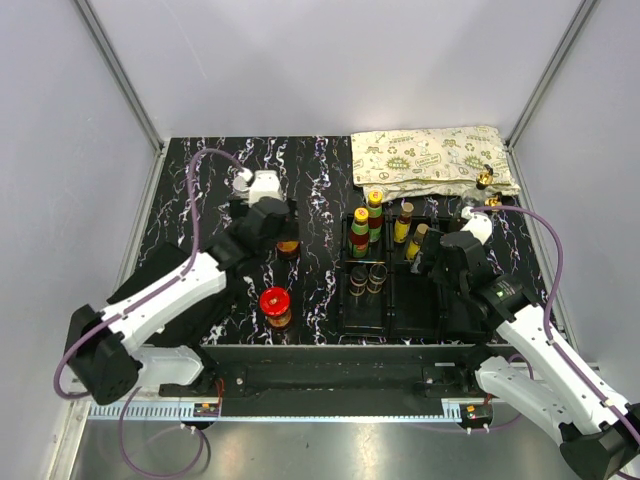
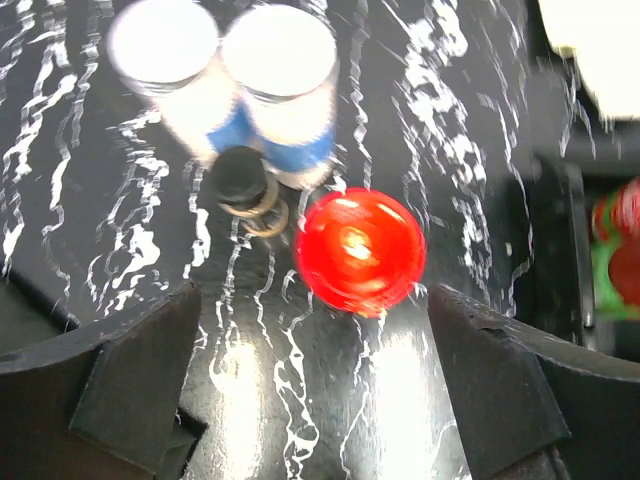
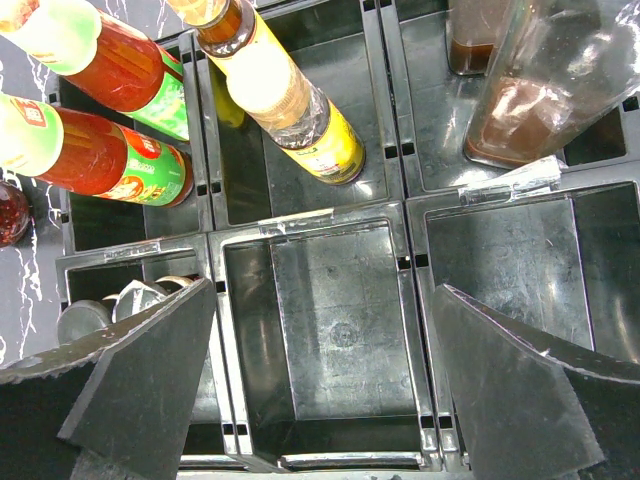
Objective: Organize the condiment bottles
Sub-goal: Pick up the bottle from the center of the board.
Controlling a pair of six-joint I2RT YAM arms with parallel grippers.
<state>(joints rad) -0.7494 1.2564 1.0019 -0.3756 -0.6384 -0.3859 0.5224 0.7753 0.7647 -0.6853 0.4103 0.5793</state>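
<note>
We see the left fingers (image 2: 140,385) spread wide with nothing held. A red lid (image 2: 360,250) lies in the gap between them and just ahead, and neither finger touches it. Beyond that lid stand a small black-capped bottle (image 2: 240,175) and two white-topped shakers (image 2: 280,60) with blue labels, close together on the marbled surface (image 2: 420,120). That view is blurred, so we cannot read the labels.

From above, we find a red-lidded jar (image 1: 275,303) standing alone on the surface, nearer the arm bases. An amber jar (image 1: 288,246) sits just beside the left arm's tip.

The right fingers (image 3: 150,370) are also wide open and grip nothing. They hang above an empty compartment of the tray (image 3: 310,222). In the back-left compartments we see two red sauces (image 3: 110,160) with green labels and pale caps. A yellow bottle (image 3: 295,105) leans in the compartment behind the empty one. A clear glass bottle (image 3: 560,90) stands at the back right. Grey lids (image 3: 85,318) show in the compartment to the left, partly hidden by a finger.

From above, two gold-spouted bottles (image 1: 483,180) stand outside the tray at the far right, by a patterned bag (image 1: 430,160).
</note>
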